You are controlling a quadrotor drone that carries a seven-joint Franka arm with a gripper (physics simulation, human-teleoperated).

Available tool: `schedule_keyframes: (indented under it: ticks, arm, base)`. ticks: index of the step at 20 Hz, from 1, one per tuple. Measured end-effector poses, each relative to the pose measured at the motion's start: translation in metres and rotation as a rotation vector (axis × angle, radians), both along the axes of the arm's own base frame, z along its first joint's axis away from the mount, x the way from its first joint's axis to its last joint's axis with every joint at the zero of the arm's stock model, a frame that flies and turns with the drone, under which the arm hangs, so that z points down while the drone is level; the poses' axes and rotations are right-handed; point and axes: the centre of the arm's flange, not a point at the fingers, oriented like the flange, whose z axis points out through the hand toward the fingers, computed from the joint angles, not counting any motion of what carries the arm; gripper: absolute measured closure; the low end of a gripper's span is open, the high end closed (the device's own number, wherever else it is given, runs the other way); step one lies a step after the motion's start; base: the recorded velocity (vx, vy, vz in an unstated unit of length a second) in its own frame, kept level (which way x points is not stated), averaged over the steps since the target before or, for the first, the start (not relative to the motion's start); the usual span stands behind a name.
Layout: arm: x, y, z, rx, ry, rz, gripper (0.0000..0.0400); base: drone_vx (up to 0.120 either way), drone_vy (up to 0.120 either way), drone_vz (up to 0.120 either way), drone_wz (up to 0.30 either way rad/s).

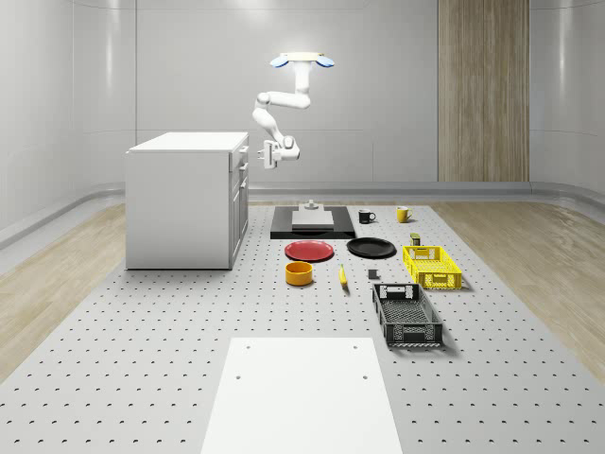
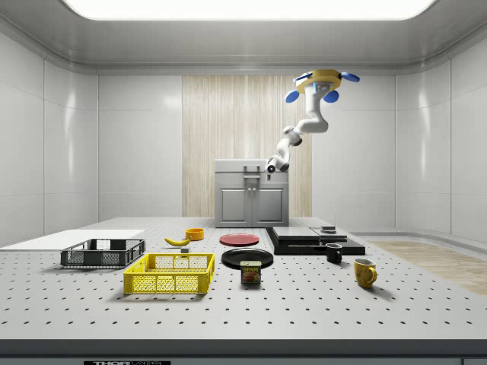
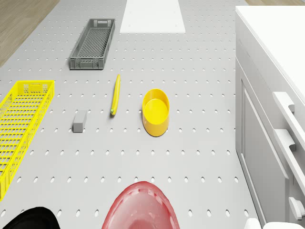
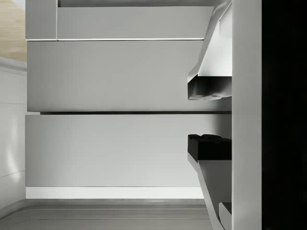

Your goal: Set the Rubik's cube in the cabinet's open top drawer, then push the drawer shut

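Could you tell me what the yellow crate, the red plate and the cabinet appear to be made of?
The yellow crate looks like moulded plastic: lattice walls, uniform bright colour. The red plate seems glazed ceramic or glossy plastic, given its soft sheen in the drone view. The cabinet looks like matte painted metal or laminate: flat pale grey panels with bar handles; the render leaves it open.

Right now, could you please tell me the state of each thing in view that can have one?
Quadrotor drone: hovering beside the white cabinet.
Two-finger gripper: open, empty, facing the cabinet front.
Cabinet drawers: look flush and shut, though I cannot be sure.
Round yellow bowl: upright, empty.
Grey mesh crate: empty.
Yellow mesh crate: empty.
Round red plate: flat, empty.
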Motion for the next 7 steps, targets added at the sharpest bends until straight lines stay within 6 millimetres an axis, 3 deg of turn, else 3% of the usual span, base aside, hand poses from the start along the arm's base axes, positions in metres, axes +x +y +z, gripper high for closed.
schedule_keyframes:
  ticks: [7]
  arm:
    - [0.004,0.0018,-0.0026,0.0,-0.003,0.0,0.0295]
  base:
    - [0.0,0.0,0.0,0.0]
